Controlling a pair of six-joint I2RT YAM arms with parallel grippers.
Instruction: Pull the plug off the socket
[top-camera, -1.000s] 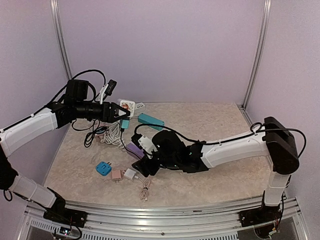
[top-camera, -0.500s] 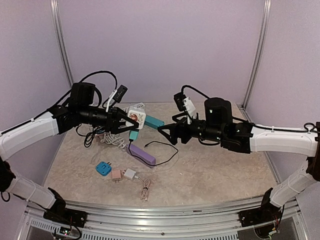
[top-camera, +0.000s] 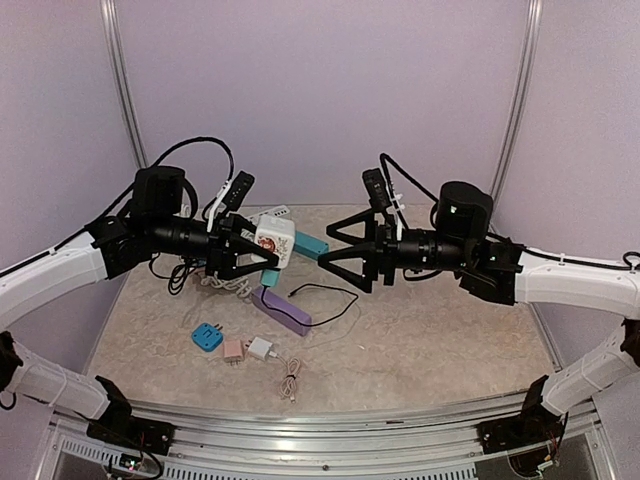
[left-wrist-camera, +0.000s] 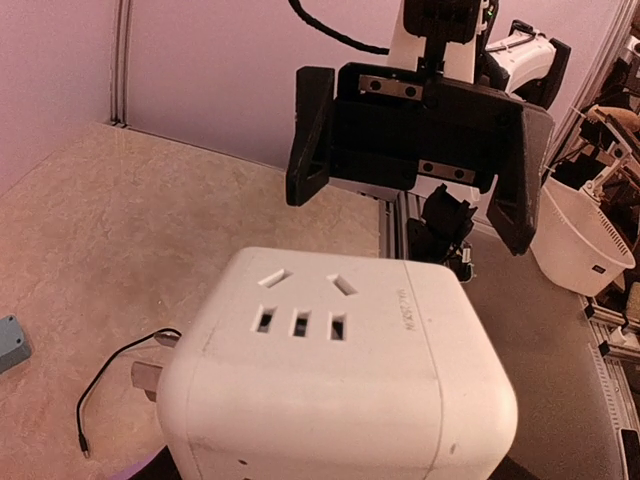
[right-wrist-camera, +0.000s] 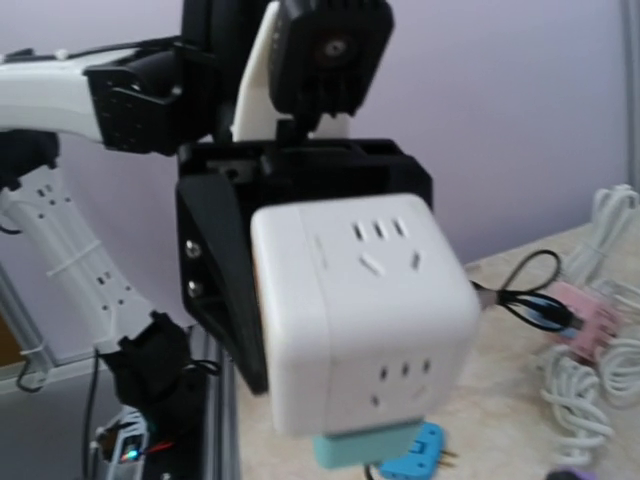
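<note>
Left pincer is clamped on the white cube socket; right pincer is spread empty; teal plug is judged unpulled.

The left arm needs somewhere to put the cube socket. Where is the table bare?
Bare: the right half of the table, from the black cable out to the right wall and down to the front rail. Crowded: left of centre, with the purple power strip, white cable coil, teal power strip, blue adapter, pink adapter and white adapter.
</note>
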